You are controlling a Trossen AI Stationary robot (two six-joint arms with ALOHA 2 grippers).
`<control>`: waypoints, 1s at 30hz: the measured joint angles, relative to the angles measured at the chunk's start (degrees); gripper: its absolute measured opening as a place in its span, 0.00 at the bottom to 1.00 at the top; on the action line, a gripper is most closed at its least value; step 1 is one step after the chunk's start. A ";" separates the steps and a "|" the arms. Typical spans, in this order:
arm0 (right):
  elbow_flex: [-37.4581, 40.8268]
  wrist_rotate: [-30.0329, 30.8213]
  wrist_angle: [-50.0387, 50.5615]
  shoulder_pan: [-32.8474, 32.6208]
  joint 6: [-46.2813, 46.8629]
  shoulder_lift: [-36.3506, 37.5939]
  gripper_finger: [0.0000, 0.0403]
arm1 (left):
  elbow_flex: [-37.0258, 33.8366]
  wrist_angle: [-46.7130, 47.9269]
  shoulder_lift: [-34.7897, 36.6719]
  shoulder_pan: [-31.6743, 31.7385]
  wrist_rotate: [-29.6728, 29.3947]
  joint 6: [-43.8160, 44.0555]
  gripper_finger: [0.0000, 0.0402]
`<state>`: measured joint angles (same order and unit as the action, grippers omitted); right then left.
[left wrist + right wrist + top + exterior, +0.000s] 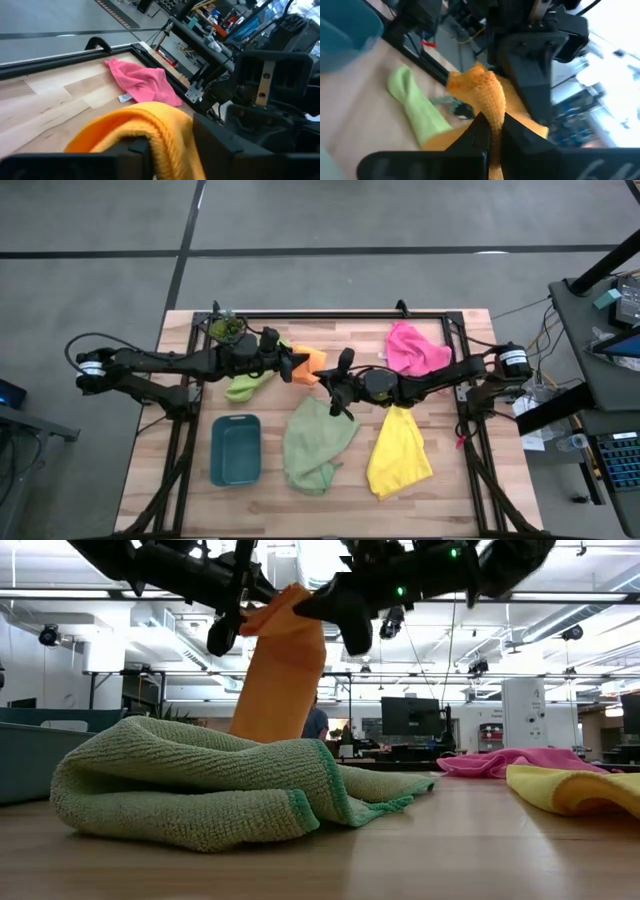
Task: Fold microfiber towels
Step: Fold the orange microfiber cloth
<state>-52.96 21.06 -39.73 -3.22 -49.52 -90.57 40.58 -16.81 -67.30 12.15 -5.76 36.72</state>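
While the right tool pinches the orange towel (312,360) aloft, the sage towel (316,443) lies beneath

Both grippers meet above the table's middle, and the orange towel (312,362) hanging between them fills that gap. Directly beneath the right gripper (335,385), which pinches the orange towel, the pale sage green towel (315,445) lies heaped, and the yellow towel (400,452) spreads just beside it under that arm. Beyond the right gripper, toward the far rail, the pink towel (415,348) covers the corner. Below the left gripper (292,365) lies the lime green towel (248,385); the teal tray (236,448) sits nearer the front edge, and the potted plant (226,327) stands behind that arm. Bare wood shows between the pink and orange towels.
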 joint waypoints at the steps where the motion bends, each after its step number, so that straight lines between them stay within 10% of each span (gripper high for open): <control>1: -1.18 -0.65 2.71 0.12 1.97 0.60 0.02 | 0.00 0.58 0.44 0.53 0.28 -0.01 0.32; 9: -16.05 -12.69 34.55 4.39 24.13 3.31 0.02 | -0.02 9.49 4.12 4.03 1.71 -3.56 0.48; 16: -19.33 -34.14 39.59 11.26 34.43 3.33 0.02 | -0.04 10.45 6.41 5.12 2.56 -7.79 0.50; 30: -19.64 -35.84 39.92 11.99 33.19 3.36 0.02 | -0.06 10.37 9.08 5.52 11.26 -7.36 0.62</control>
<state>-72.60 -14.77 0.19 8.78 -16.34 -87.21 40.52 -6.43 -58.22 17.67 5.50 29.36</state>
